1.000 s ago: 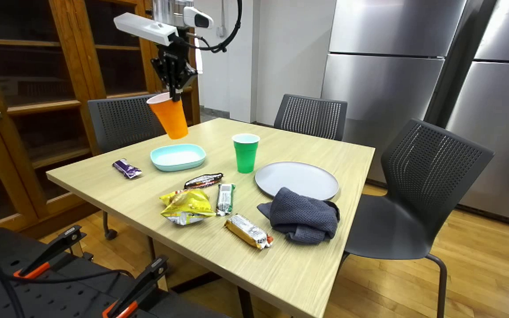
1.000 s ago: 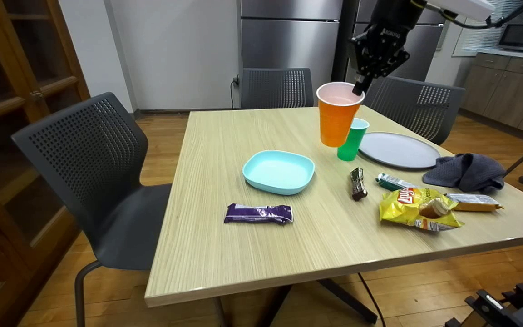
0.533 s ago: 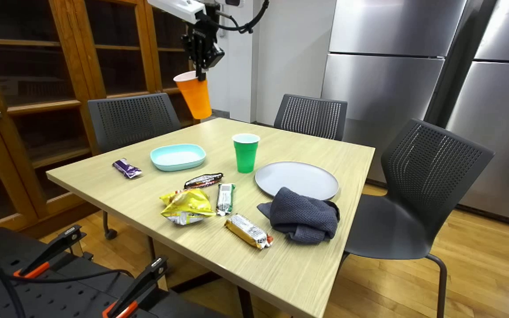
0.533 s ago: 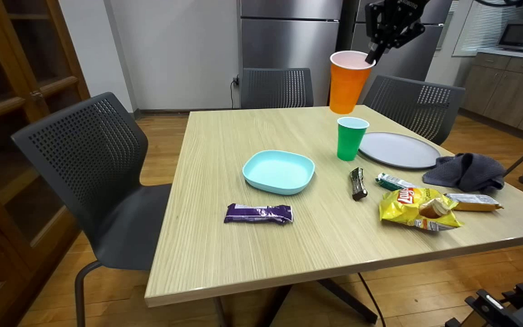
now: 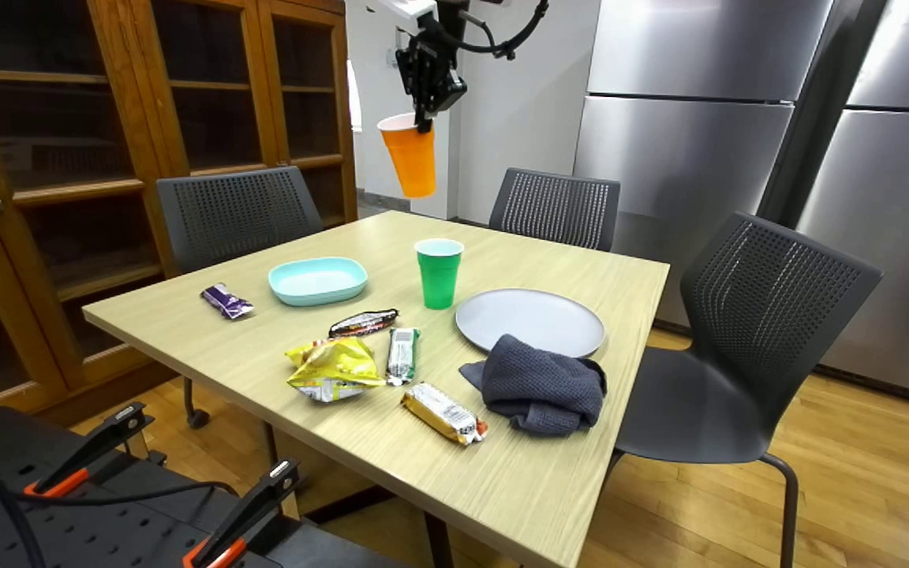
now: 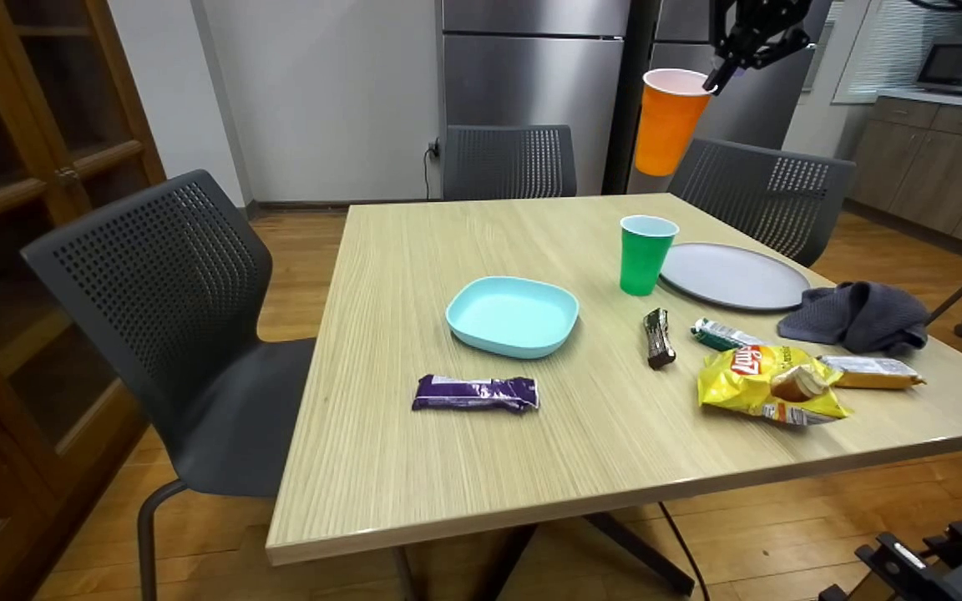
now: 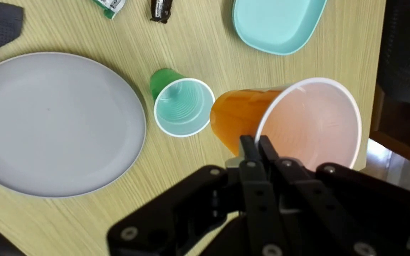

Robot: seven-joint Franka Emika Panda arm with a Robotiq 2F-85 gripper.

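Observation:
My gripper (image 7: pixel 256 143) is shut on the rim of an orange cup (image 7: pixel 242 110), with one finger inside the wall and one outside. In both exterior views the cup (image 5: pixel 413 164) (image 6: pixel 666 125) hangs above the table, slightly tilted, its white-rimmed mouth upward. No contents show in it. A green cup (image 5: pixel 439 278) (image 6: pixel 644 259) stands upright on the table, lower than the held cup and apart from it. In the wrist view the green cup (image 7: pixel 183 106) looks empty, beside the orange cup's base.
Near the green cup lies a grey plate (image 5: pixel 529 315), with a dark cloth (image 5: pixel 545 386) against it. A turquoise tray (image 6: pixel 513 317), a purple bar (image 6: pixel 475 392), a yellow chip bag (image 5: pixel 336 369) and several wrapped bars, including a gold one (image 5: pixel 443 412), lie on the table. Chairs surround it.
The gripper has carried the orange cup rightward and upward in both exterior views, and the green cup is now uncovered. The things on the table have stayed put.

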